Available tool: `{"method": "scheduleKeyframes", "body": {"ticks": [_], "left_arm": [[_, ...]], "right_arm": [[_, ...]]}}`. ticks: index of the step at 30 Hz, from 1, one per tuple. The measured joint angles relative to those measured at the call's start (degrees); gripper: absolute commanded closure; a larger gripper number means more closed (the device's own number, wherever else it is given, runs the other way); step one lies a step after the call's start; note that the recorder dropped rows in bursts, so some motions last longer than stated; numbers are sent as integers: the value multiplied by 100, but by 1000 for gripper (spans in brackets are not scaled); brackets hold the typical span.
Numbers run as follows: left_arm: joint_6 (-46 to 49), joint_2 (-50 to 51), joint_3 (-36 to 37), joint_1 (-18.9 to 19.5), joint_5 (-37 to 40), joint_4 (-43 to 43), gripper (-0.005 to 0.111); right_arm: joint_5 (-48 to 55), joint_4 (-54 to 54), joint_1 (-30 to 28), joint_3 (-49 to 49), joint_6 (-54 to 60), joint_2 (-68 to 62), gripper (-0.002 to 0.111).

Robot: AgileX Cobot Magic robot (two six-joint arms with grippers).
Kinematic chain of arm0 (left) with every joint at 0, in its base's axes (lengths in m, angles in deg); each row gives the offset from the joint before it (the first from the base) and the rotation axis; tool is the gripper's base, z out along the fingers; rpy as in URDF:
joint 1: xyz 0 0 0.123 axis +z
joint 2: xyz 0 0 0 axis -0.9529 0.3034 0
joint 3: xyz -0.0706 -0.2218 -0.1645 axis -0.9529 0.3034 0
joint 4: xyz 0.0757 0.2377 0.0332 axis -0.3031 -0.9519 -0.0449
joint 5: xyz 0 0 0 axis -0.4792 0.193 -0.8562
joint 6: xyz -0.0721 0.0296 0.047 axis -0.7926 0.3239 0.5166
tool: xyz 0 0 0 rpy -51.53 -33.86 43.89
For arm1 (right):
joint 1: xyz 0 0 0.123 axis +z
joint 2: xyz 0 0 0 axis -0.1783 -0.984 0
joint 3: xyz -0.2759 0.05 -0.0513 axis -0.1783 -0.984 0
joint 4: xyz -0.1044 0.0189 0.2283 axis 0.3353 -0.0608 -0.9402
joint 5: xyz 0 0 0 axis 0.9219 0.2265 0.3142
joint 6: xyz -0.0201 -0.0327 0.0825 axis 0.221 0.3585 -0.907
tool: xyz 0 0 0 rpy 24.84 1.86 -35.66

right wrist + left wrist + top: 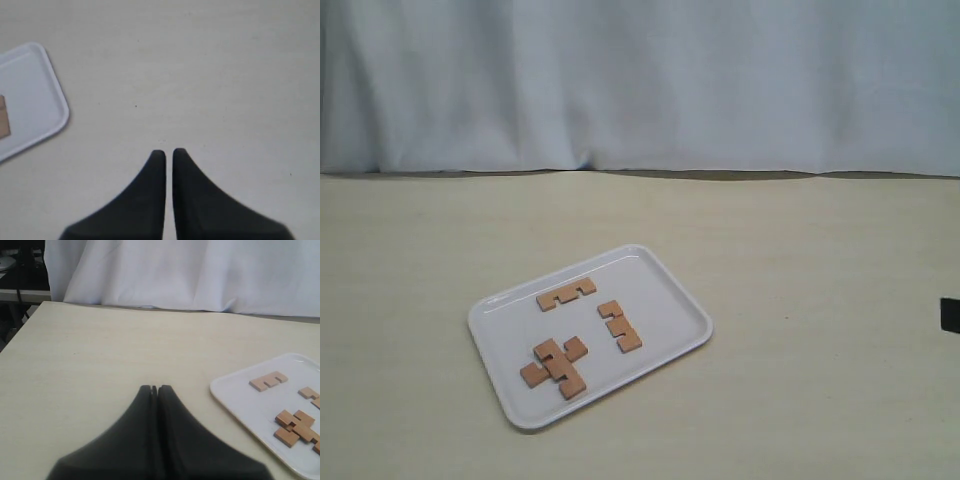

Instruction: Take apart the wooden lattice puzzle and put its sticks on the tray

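Note:
The white tray [665,290] lies on the table, left of centre. On it lie one notched stick [566,293] at its far side and another stick [619,325] to the right. Two more sticks [555,367] still cross each other near the tray's front. The whole lattice puzzle is no longer in one piece. My left gripper [155,388] is shut and empty, over bare table beside the tray [240,395]. My right gripper [169,152] is shut but for a hairline slit, holding nothing, well away from the tray's corner [50,115].
A white cloth backdrop [640,80] hangs behind the beige table [800,260]. A small black part [950,315] shows at the right edge of the exterior view. The left wrist view shows the table's edge [25,322] and dark equipment beyond it.

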Motion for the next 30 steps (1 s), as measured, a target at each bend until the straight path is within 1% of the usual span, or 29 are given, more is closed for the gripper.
{"method": "scheduleKeyframes", "body": {"ticks": [3,10,13,17,22,30], "left_arm": [[0,0,0,0,0,0,107],[0,0,0,0,0,0,107],[0,0,0,0,0,0,107],[0,0,0,0,0,0,107],[0,0,0,0,0,0,107],[0,0,0,0,0,0,107]], "right_arm": [[-203,-97,51,-301,0,790,104],[-700,-127,607,-759,0,2681,104],[-751,-40,865,-841,0,3434,104],[-761,51,1027,-880,0,4237,104],[-800,179,1027,-890,-24,4829,104],[-833,308,1027,-890,-87,4867,104]]}}
